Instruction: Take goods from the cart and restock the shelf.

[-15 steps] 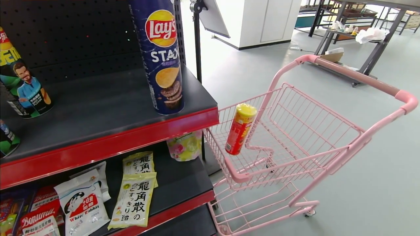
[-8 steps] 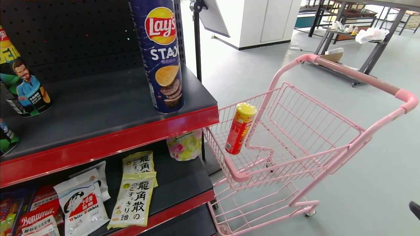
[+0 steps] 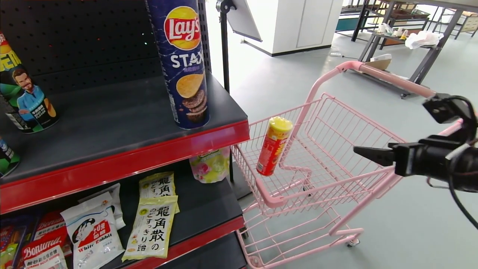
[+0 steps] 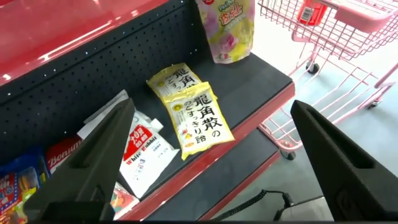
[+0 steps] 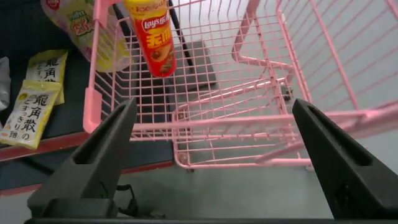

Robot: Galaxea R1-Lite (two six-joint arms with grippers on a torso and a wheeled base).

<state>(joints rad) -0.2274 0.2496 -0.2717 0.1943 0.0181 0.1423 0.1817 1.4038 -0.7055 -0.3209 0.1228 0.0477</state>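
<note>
The red chip can point(image 3: 273, 146) leans tilted in the pink cart point(image 3: 388, 80), in the basket corner nearest the shelf point(image 3: 112, 116). The right hand point(image 3: 368, 153), fingers apart and empty, hovers over the basket's handle-side edge. The left hand point(image 4: 212, 104), also apart and empty, hangs by the lower shelf's front edge, above the candy bags point(image 4: 198, 118).

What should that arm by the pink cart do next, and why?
Probably ease the right gripper forward and down into the pink cart, toward the red chip can. The gripper is open and holds nothing, and it hovers near the cart's handle. The can leans in the basket corner nearest the shelf and is the one item seen in the basket.
</note>
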